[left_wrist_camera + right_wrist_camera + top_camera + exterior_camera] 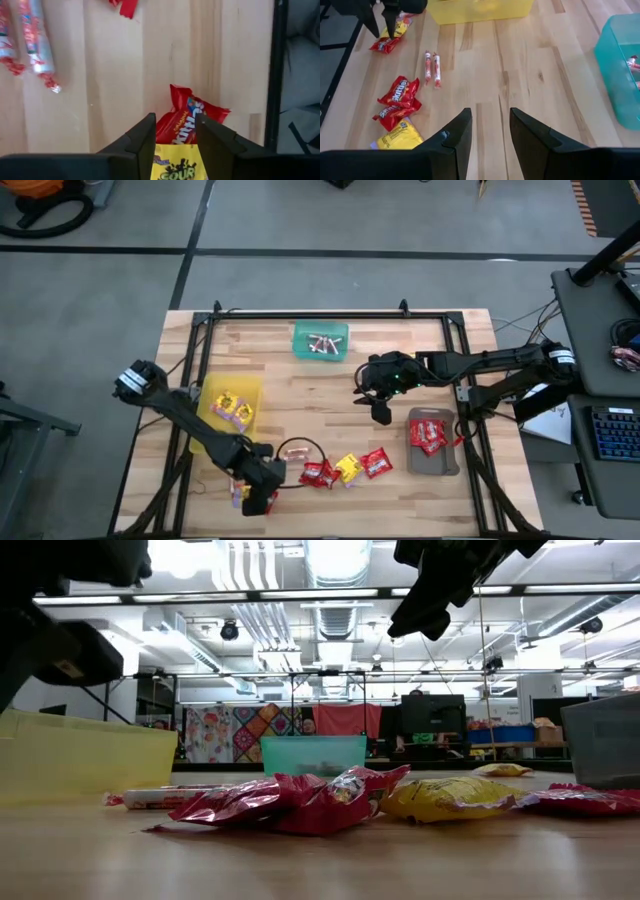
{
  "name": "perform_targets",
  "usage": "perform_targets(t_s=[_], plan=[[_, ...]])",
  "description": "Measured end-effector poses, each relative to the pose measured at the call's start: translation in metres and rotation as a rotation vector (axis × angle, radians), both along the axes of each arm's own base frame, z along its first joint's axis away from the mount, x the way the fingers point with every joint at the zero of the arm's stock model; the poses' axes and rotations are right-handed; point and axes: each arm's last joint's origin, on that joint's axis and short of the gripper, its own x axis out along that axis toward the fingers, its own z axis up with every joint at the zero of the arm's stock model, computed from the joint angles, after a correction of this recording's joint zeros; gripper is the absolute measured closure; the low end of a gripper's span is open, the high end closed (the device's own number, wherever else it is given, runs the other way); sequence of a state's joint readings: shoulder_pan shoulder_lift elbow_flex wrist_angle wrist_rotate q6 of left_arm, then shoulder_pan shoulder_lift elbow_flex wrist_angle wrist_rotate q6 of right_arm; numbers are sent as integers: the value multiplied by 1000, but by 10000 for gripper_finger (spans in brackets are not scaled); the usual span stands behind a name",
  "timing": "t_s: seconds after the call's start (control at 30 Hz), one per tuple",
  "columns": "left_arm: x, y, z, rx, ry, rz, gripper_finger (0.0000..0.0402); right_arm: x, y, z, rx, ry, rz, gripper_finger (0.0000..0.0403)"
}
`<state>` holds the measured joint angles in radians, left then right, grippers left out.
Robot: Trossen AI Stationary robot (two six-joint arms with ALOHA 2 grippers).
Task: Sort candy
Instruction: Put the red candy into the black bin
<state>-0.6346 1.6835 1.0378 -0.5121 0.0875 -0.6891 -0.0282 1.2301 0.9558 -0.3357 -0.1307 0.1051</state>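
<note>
We read left gripper (pixel 173 137) at bench's near-left edge, jaws parted, straddling yellow packet (pixel 179 164) overlapping red packet (pixel 187 120); no grip evident. Right gripper (pixel 486 131) mid-bench, jaws parted, empty, farther off.

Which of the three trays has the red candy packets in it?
The grey tray, on the table's right side near the right arm; the yellow tray holds yellow packets, the green tray small rolls.
</note>
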Motion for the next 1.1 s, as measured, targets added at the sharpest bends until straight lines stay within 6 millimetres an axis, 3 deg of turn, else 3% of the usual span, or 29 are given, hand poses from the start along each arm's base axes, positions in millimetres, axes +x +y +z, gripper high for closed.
perform_targets(t_s=[0.7, 1.1], plan=[[5, -10, -26, 34, 20, -66, 280, -1, 0, -1, 13, 13, -11, 279], [5, -9, -30, 33, 10, -81, 352, -1, 0, -1, 12, 13, -10, 284]])
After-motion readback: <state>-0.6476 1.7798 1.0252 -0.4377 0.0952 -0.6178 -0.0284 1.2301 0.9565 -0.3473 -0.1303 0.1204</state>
